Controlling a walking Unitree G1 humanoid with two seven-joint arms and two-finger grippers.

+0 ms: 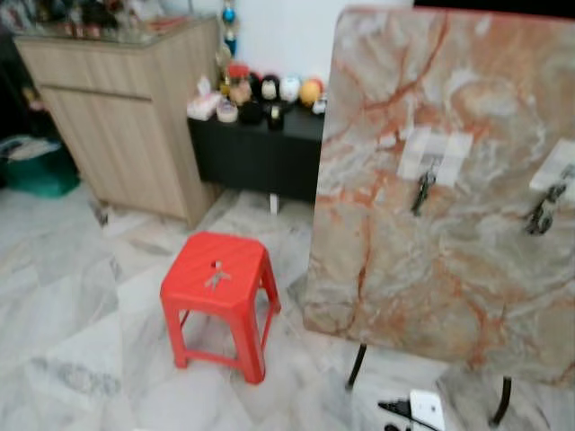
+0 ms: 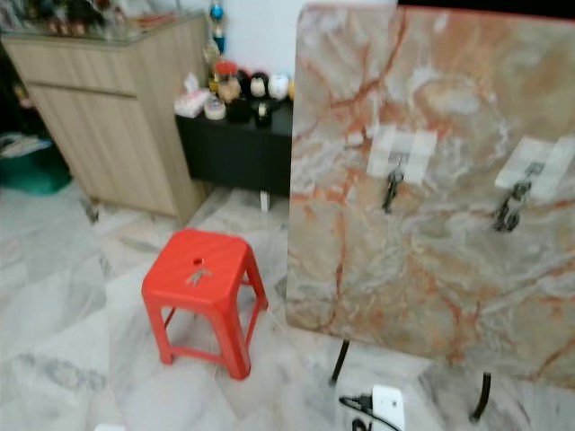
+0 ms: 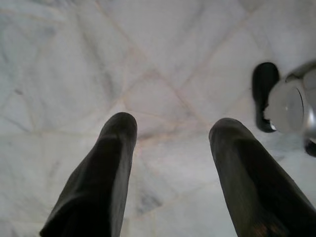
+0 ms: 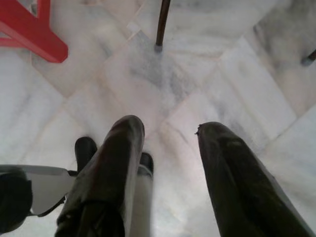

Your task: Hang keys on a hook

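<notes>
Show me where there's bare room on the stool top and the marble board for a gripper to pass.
Red stool top is bare around the keys at its centre. On the marble board, the stretch between the two hooks and everything below them is free. The black shelf is crowded with ornaments.

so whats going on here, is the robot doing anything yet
Not yet. A set of keys lies on the red stool, untouched. Beside it stands a marble board with two hooks, each already holding something dark: one near its middle, one at its right edge. The left gripper and right gripper hang open and empty over the tiled floor.
</notes>
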